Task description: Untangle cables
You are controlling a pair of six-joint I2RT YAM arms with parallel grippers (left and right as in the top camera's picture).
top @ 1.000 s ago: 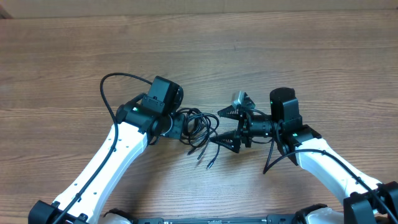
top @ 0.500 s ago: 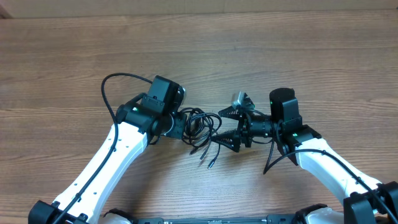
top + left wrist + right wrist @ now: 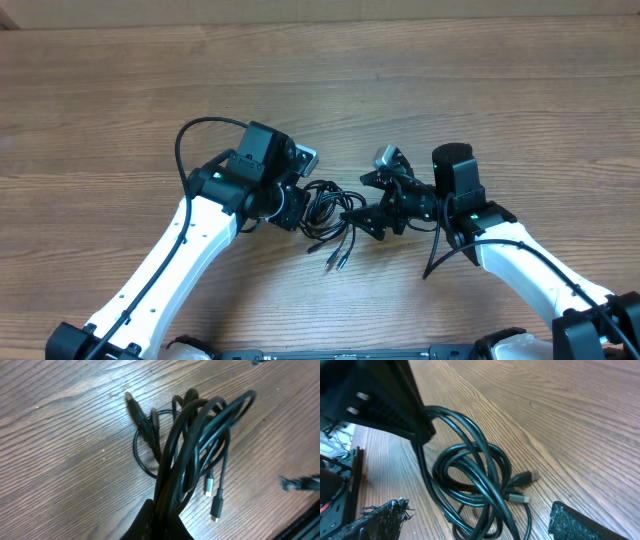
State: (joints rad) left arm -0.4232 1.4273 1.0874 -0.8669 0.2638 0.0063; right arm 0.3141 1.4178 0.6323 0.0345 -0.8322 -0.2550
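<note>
The cables (image 3: 322, 208) form a knotted black bundle in the air above the wooden table between the two arms. My left gripper (image 3: 292, 207) is shut on the bundle's left side; in the left wrist view its fingers (image 3: 159, 522) pinch several strands of the cables (image 3: 200, 440), and silvery plug tips (image 3: 208, 484) hang loose. My right gripper (image 3: 360, 200) stands open just right of the bundle. In the right wrist view the cables (image 3: 470, 477) loop between the right gripper's (image 3: 485, 527) wide-apart fingers, touching neither, and the left gripper (image 3: 385, 400) rises at upper left.
Two loose plug ends (image 3: 336, 260) trail from the bundle toward the table's near edge. A thick black arm cable (image 3: 195, 135) arcs behind the left wrist. Bare wood table (image 3: 320, 70) stretches beyond both arms.
The left gripper has shifted right and turned, carrying the bundle with it. The right gripper has moved slightly down, its fingers a little less wide.
</note>
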